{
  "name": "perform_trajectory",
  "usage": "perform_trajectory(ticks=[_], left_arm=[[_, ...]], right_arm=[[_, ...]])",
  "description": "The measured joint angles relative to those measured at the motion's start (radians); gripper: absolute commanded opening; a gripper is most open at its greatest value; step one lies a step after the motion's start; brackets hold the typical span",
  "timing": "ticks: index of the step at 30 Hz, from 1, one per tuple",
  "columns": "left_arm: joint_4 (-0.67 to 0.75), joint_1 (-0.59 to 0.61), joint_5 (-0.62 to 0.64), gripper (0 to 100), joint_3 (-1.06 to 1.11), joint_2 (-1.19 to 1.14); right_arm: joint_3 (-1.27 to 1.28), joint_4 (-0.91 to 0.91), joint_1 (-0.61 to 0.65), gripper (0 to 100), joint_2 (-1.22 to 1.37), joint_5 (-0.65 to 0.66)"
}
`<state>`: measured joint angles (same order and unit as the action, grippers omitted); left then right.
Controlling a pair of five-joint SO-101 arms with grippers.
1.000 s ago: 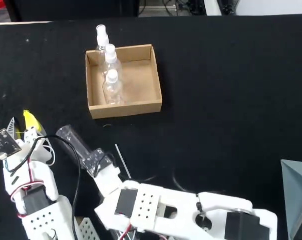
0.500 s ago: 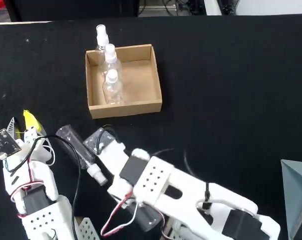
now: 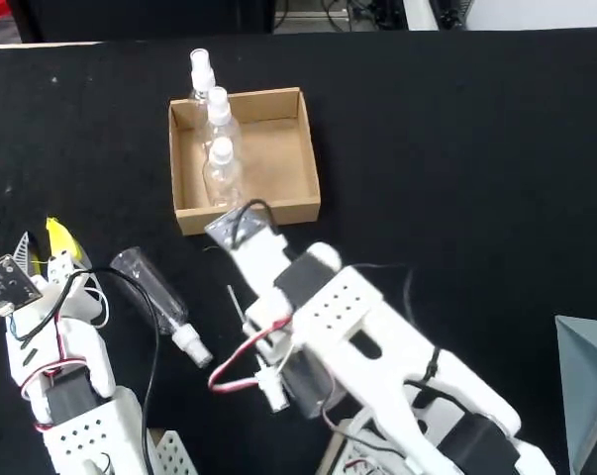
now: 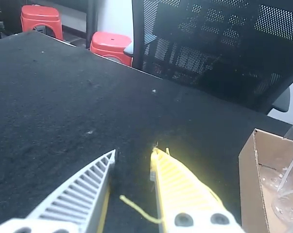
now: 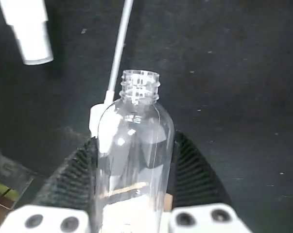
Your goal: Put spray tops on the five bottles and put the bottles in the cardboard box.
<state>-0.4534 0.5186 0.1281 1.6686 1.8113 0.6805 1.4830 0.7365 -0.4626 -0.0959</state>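
Observation:
In the right wrist view my right gripper (image 5: 132,141) is shut on a clear bottle (image 5: 131,131) with a bare threaded neck. Behind that bottle a loose spray top with a long tube (image 5: 118,53) lies on the black table. A second bottle (image 3: 154,289), fitted with a white spray top (image 3: 192,346), lies on its side between the arms. The cardboard box (image 3: 278,213) holds two capped bottles (image 3: 222,163), and a third capped bottle (image 3: 201,72) stands in its far left corner. My left gripper (image 4: 131,158) is open over bare table, near the left edge (image 3: 50,242).
The right arm's white body (image 3: 357,346) covers the table's front middle, reaching almost to the box's near wall. A grey object (image 3: 587,386) sits at the front right edge. Chairs and red stools stand beyond the table.
The right arm has swung from low at the front up toward the box. That uncovered the lying bottle's spray top. The left arm has not moved.

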Motion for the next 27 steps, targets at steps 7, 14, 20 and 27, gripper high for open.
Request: perform_trajectory(ticks=[7, 14, 20, 27], left_arm=[[0.0, 0.0, 0.0, 11, 0.0, 0.0], [0.0, 0.0, 0.0, 11, 0.0, 0.0], [0.0, 0.0, 0.0, 11, 0.0, 0.0], [0.0, -0.002, 0.0, 11, 0.0, 0.0]], right_arm=[[0.0, -0.009, -0.153, 1.1, 0.0, 0.247], [0.138, -0.229, -0.252, 1.5, 0.0, 0.463], [0.21, -0.338, -0.256, 12.3, 0.0, 0.476], [0.21, -0.338, -0.256, 17.7, 0.0, 0.476]])
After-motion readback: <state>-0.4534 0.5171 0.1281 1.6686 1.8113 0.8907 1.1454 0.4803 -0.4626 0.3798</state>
